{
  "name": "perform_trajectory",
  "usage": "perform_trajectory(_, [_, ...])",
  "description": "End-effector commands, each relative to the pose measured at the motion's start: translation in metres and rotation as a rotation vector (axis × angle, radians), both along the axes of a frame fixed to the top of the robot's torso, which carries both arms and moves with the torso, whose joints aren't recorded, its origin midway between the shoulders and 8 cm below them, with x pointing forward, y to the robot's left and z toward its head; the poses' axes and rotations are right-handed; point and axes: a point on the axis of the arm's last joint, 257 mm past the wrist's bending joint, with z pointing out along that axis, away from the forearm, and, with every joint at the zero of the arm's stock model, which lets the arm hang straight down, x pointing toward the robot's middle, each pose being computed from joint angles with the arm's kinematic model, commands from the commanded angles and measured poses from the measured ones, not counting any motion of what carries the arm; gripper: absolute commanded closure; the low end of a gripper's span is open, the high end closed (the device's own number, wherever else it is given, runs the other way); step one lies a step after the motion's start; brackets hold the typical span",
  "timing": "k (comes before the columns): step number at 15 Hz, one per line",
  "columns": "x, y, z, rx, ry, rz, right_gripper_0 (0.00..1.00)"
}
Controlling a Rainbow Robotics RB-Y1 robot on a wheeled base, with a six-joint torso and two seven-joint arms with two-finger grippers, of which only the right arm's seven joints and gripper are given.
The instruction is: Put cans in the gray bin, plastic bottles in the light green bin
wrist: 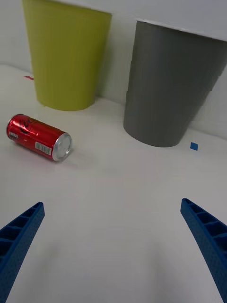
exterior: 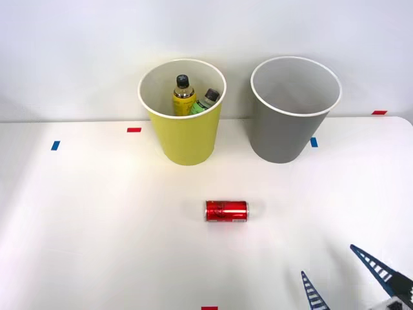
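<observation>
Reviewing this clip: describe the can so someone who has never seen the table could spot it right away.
On the white table, two tall bins stand at the back: the light green bin and the gray bin. In front of them, alone on open tabletop, lies the can on its side. It is small, red with silver ends, unlike the capped bottles inside the green bin.

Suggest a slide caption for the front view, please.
Both bottles sit in the green bin; the can lies on the table before the open right gripper.
</observation>
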Motion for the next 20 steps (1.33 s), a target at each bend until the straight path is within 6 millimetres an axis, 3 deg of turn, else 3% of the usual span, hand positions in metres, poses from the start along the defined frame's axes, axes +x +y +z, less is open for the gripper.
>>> perform_trajectory(1, [0.022,0.022,0.003,-0.071,0.079,0.09,0.0])
perform_trajectory(7, [0.045,0.05,0.003,-0.128,0.239,0.172,0.0])
perform_trajectory(12, [0.072,0.083,0.016,-0.247,0.207,0.311,0.0])
perform_trajectory(15, [0.07,0.094,0.017,-0.357,0.181,0.417,0.0])
perform_trajectory(20, [0.07,0.108,0.003,-0.45,0.259,0.487,0.0])
